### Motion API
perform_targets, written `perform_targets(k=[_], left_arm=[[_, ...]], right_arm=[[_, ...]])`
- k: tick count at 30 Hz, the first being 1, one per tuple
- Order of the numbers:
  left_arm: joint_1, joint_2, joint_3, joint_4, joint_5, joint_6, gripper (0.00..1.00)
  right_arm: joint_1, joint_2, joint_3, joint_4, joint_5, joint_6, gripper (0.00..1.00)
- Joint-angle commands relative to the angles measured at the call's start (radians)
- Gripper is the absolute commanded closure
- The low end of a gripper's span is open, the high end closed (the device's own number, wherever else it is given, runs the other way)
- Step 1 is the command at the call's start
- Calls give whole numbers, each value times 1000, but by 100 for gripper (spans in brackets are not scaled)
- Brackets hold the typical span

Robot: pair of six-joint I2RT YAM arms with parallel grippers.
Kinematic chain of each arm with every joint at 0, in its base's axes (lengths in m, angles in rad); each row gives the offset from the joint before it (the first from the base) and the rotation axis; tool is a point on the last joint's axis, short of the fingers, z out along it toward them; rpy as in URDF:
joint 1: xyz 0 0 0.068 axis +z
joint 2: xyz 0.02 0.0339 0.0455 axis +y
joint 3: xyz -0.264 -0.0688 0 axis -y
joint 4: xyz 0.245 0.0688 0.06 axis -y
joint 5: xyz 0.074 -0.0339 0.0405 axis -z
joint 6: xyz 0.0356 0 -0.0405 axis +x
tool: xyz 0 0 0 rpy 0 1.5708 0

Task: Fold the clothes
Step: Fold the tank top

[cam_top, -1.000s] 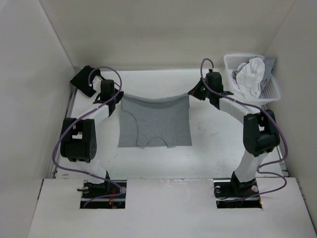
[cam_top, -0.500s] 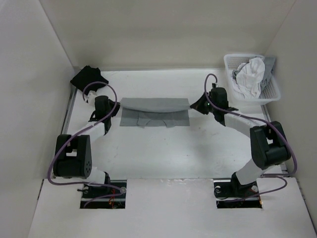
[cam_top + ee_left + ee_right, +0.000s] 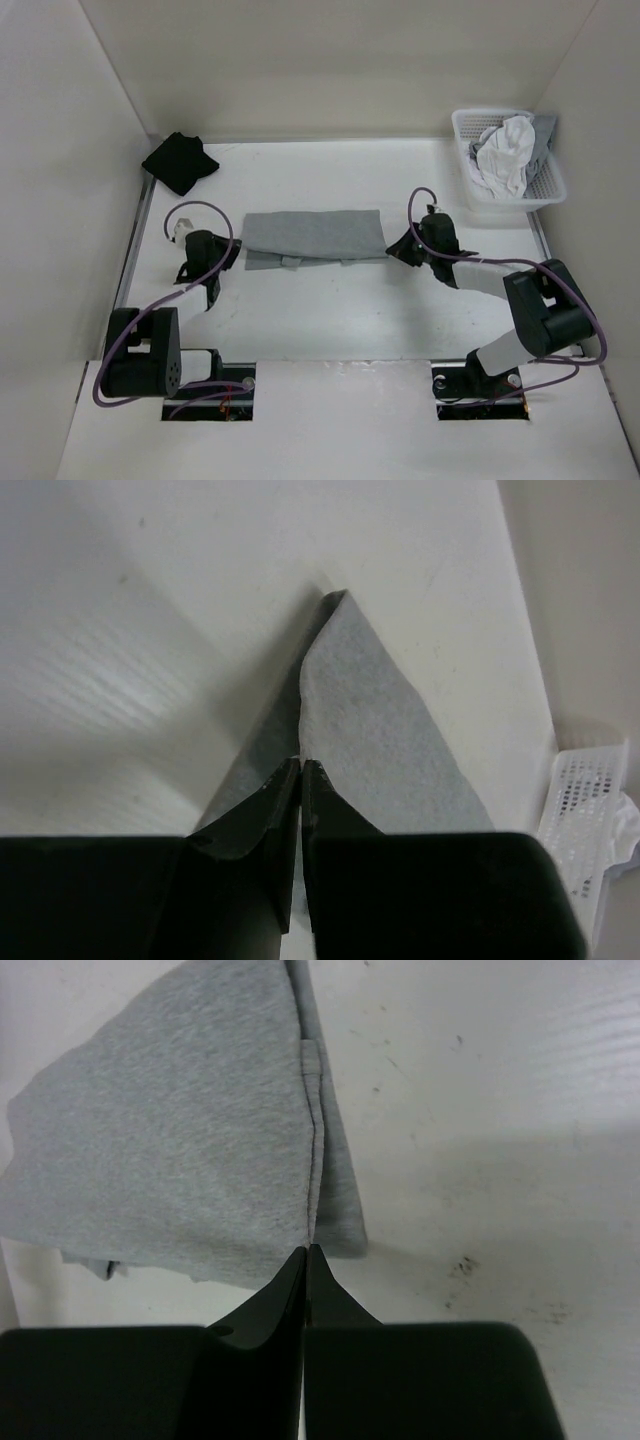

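The clothes (image 3: 315, 236), a light grey knit top, lie as a low wide band across the table's middle, one layer doubled over another. My left gripper (image 3: 232, 256) is shut on the band's left end. My right gripper (image 3: 396, 249) is shut on its right end. In the left wrist view the grey fabric (image 3: 385, 745) runs into the closed gripper tips (image 3: 301, 765). The right wrist view shows a hemmed edge of the top (image 3: 170, 1140) pinched between the closed gripper tips (image 3: 307, 1251), with a second layer underneath.
A black cloth bundle (image 3: 180, 162) lies at the back left corner. A white basket (image 3: 553, 186) with a white and pale grey laundry pile (image 3: 505, 150) stands at the back right, also seen as the basket (image 3: 585, 805) from the left wrist. White walls enclose the table.
Both grippers have come down and toward the near edge with the top's ends. The hanging top has folded over onto itself and now lies flat as a band.
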Motion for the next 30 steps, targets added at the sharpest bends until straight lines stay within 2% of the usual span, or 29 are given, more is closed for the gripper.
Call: perform_targets(k=[1,5,7,10,14,18,20,23,27,30], left_arm=[[-9,-28,-72,68,33,19,99],[-44,-86,-160,59,56,28,94],[-60,-127,-197,45,58,38,88],[-47,-230,-224,-16,55,50,75],[-67,-428,-189,-148,-16,58,75],[-204,-513,-108,-229,-137,71,75],[-291,-467,-76,-220,-186,71,74],[-382,-312,-45,-138,-208,67,74],[-448,-122,-27,14,-179,59,75],[-442,-31,-16,57,-163,58,75]], right_arm=[[5,-9,-21,77,47,20,100],[-19,-18,-32,82,52,24,99],[-31,-20,-18,67,50,19,97],[-38,-21,2,36,49,4,82],[-44,5,54,-16,32,-39,60],[-68,66,101,-29,-20,-43,52],[-76,92,115,-27,-56,-38,51],[-85,140,138,-19,-83,-18,51],[-84,192,167,-18,-115,-3,54],[-80,229,183,-7,-165,8,58]])
